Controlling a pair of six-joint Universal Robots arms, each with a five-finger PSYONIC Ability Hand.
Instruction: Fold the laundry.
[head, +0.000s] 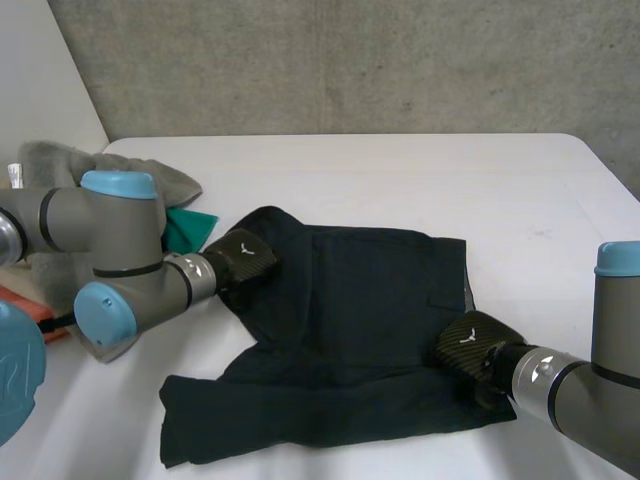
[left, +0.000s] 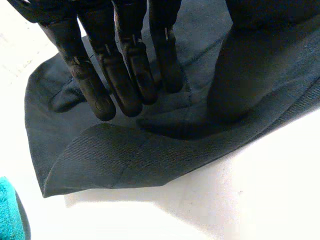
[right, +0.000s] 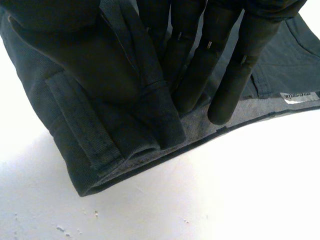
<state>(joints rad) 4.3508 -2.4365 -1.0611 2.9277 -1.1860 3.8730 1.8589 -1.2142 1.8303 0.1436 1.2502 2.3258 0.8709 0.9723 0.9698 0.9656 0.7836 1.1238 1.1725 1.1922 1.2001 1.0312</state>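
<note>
Dark navy cloth shorts (head: 340, 330) lie spread and part-rumpled on white table (head: 400, 170). Right robot hand (right: 200, 60) at shorts' right edge: fingers and thumb pinch a waistband ridge. Left robot hand (left: 125, 60) on shorts' far-left corner: fingers straight, resting flat, gripping nothing. Judged step: securing grips for first fold. Next, left must pinch its corner.

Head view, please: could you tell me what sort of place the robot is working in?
Probably a lab or test workspace, not a home: a white table stands before a rough grey concrete wall, with dark navy shorts spread out and a crumpled grey towel heaped at the table's edge.
</note>
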